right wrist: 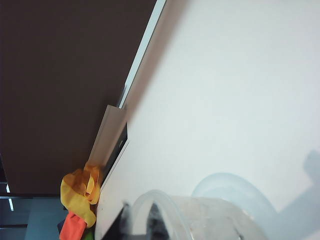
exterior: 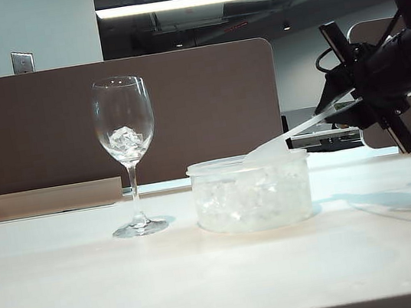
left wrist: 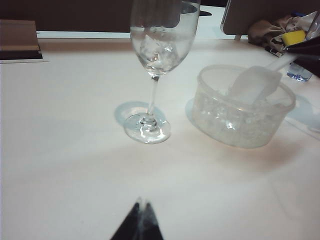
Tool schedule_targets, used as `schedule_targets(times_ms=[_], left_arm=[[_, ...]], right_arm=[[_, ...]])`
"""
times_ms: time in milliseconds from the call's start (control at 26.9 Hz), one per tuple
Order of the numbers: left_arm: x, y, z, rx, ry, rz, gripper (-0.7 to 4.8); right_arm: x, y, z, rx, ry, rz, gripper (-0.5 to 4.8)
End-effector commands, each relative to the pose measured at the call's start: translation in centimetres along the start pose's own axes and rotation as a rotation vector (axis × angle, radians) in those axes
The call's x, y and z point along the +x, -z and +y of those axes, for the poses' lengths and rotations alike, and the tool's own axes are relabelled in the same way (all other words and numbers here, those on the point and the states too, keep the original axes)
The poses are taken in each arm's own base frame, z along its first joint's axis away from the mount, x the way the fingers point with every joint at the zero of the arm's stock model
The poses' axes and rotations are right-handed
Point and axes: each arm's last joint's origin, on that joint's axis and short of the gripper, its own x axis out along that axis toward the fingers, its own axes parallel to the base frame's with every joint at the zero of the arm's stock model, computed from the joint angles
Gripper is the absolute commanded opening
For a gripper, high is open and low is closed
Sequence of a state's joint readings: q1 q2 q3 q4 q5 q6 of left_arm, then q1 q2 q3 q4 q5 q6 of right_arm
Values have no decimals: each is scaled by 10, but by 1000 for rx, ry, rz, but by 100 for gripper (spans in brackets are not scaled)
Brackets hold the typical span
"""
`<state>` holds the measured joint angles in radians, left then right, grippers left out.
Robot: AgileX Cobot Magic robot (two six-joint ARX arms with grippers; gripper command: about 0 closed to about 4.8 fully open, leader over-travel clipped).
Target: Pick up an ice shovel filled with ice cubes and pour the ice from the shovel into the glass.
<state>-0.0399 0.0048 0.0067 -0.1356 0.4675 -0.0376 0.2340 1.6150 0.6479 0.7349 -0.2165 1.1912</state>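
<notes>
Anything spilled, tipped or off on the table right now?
Nothing stands out. The glass stands upright with a few ice cubes inside, the tub sits level beside it, and no ice shows on the table. The right gripper holds the ice shovel over the tub.

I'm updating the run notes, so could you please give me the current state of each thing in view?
glass: upright on the table, some ice inside.
ice shovel: held by its handle, bowl at the tub's rim.
tub: open, full of ice cubes.
right gripper: shut on the shovel handle.
left gripper: shut, empty, above the table.
</notes>
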Motion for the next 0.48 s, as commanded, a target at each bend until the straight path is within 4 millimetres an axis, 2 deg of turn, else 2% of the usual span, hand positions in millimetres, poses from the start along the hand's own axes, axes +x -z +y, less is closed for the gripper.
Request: schedule_targets(times_ms=[37,186,335,484], left_arm=[[0,0,0,4,4,-2,-5],[0,-1,0,4,3,-2,-5],[0,-1,0,5,3,-2,-5],[0,0,0,5,4,-2,-5]], right_arm=[[1,1,-4,-12,33,3,-1],[2,2,-6,-14,41,4,11],[3,3,-8,-11,46,17,112],[4,4,-8,-12,47,20,128]])
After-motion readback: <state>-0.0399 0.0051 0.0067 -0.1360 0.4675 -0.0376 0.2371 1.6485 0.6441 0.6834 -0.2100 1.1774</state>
